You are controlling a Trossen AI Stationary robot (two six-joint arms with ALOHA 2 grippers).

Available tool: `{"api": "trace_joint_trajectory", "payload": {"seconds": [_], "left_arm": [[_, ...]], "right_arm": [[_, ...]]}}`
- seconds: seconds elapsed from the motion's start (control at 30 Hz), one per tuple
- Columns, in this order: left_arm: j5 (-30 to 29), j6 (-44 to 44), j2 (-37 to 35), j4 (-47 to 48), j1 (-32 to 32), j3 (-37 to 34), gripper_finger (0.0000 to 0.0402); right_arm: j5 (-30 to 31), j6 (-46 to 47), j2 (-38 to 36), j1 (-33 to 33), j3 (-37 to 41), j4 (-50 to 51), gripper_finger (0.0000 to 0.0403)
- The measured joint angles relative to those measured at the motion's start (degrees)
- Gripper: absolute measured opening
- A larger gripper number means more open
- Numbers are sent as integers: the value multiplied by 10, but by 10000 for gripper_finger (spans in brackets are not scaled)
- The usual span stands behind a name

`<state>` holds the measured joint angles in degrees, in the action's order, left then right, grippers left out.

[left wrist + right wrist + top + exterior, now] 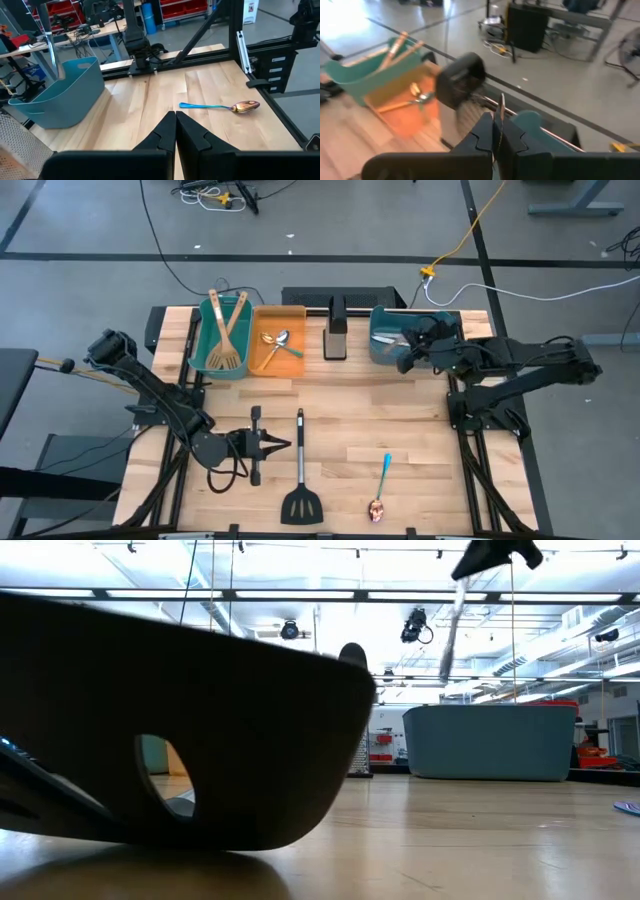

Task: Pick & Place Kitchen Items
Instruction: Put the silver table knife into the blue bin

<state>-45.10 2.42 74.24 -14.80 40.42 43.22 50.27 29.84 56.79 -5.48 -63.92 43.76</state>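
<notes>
My left gripper [278,445] is shut and empty, well above the table's near left, pointing at the handle of the black slotted turner [300,475]. The turner lies flat and fills much of the left half of the low view [180,720]. My right gripper [408,348] is over the blue bin [385,345] and is shut on a silver knife [452,625]. A blue-handled spoon [381,483] lies flat near the front edge and also shows in the left wrist view [220,106]. Wooden spatulas [228,330] lean in the teal bin [203,345]. Spoons [278,340] lie in the orange bin [262,360]. My right gripper pinches the silver knife between its two fingers at the knife's upper end [462,582]. A thin strip of the knife [501,107] shows past the fingertips. The knife hangs below the fingers, slightly tilted, clear above the blue bin [490,740].
A box grater with a black handle [336,330] stands between the orange and blue bins at the far edge. More silver pieces [388,337] lie in the blue bin. Bare wood lies in the table's middle [380,410]. Arm bases stand at both sides.
</notes>
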Motion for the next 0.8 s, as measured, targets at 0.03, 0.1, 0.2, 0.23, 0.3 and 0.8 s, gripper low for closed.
{"api": "trace_joint_trajectory", "payload": {"seconds": [0.03,0.1,0.2,0.23,0.3,0.8], "left_arm": [[0,0,0,2,0,0,14],[0,0,0,2,0,0,14],[0,0,0,2,0,0,14],[0,0,0,2,0,0,14],[0,0,0,2,0,0,14],[0,0,0,15,-1,0,14]], "right_arm": [[0,5,-4,7,0,14,6],[-2,14,-11,23,0,46,6],[-2,31,-21,48,0,93,6],[-2,36,-24,56,0,107,6],[-2,43,-28,71,0,130,6],[-59,47,-36,209,0,278,6]]}}
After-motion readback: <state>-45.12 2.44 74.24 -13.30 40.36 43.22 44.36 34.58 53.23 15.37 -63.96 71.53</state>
